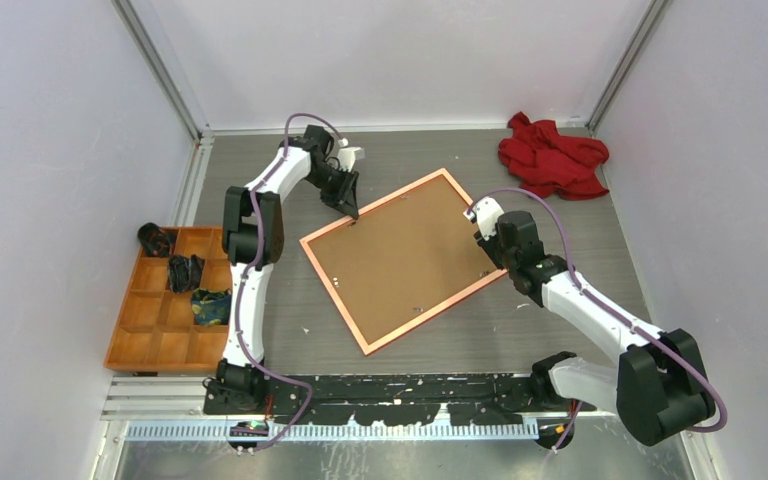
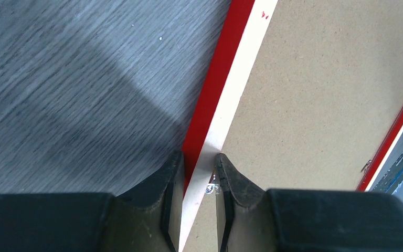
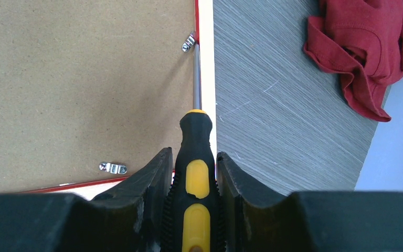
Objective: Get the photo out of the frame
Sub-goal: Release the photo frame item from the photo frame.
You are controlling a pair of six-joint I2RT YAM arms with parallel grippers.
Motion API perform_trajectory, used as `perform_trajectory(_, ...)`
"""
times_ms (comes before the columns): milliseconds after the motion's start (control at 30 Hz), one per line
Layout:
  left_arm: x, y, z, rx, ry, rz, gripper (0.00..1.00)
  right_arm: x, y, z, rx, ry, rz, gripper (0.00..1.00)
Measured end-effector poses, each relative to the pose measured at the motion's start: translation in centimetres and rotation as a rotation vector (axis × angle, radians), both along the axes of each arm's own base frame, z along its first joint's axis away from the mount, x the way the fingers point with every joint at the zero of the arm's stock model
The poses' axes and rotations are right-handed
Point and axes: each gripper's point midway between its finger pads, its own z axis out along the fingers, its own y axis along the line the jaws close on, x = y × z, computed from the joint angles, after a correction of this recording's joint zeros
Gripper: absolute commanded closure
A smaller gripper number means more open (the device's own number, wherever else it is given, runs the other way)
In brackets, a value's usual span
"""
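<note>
Left end effector (image 2: 198, 173), narrowed onto the rim of the frame (image 2: 216, 79), which lies face-down on the table (image 2: 73, 79); the photo is hidden under the backing board (image 2: 315, 89). Right end effector (image 3: 194, 165) clamps a screwdriver (image 3: 196, 131), tip at a metal clip (image 3: 189, 41). Likely hazards: the tip skids off and gouges the board; the frame pivots if the rim grip slips.

The frame (image 1: 375, 206) is laid at the centre of the top view, the backing board (image 1: 405, 260) set inside it. A tray (image 1: 150, 312) is placed far left, a cloth (image 1: 552, 155) upper right. The frame's upper-left rim is clasped by the left gripper (image 1: 348, 208); a screwdriver (image 3: 195, 173) held by the right gripper (image 1: 488, 240) is lined along the right rim.
</note>
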Motion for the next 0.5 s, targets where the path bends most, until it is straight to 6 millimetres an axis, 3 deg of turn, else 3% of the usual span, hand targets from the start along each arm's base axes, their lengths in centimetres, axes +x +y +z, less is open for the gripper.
perform_trajectory(500, 0.0, -0.01, -0.01, -0.002, 0.003, 0.001, 0.89, 0.14, -0.04, -0.14, -0.003, 0.0, -0.005, 0.99)
